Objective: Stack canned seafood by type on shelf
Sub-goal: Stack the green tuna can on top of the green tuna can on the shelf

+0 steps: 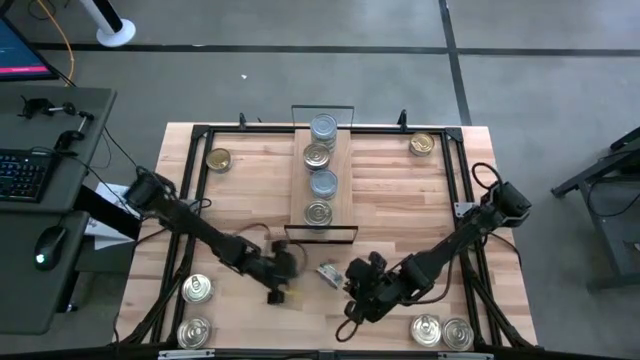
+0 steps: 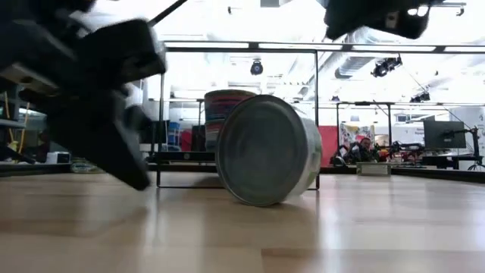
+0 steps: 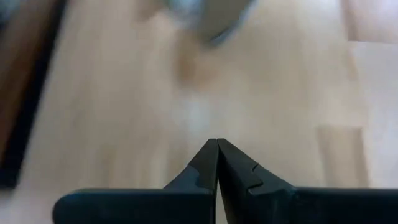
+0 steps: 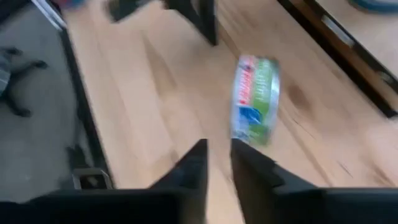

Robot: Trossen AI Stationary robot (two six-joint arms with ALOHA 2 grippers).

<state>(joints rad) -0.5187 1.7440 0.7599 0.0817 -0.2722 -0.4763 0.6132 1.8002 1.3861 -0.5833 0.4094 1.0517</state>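
While the small round green-labelled tin (image 4: pixel 255 101) stands on its edge on the tabletop between the empty left gripper (image 1: pixel 283 268), fingers pressed together, and right gripper (image 1: pixel 358 283), narrowly parted: risk, rolling away if nudged.

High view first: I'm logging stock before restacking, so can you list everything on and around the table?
Shelf: one, light wood with black wire ends, table's far middle.
Tins on shelf: four in a row, two silver-blue-topped, two plain silver-topped.
Far-corner tins: two gold-topped, one at each far corner.
Near-left tins: two, silver tops.
Near-right tins: two, side by side.
Loose tin: one, green-and-red label, on its edge between the arms.
Keyboard: one, black, side desk at left, with a mouse.
Left pincer: shut, empty, near the loose tin.
Right pincer: slightly open, empty, pointing at the loose tin.
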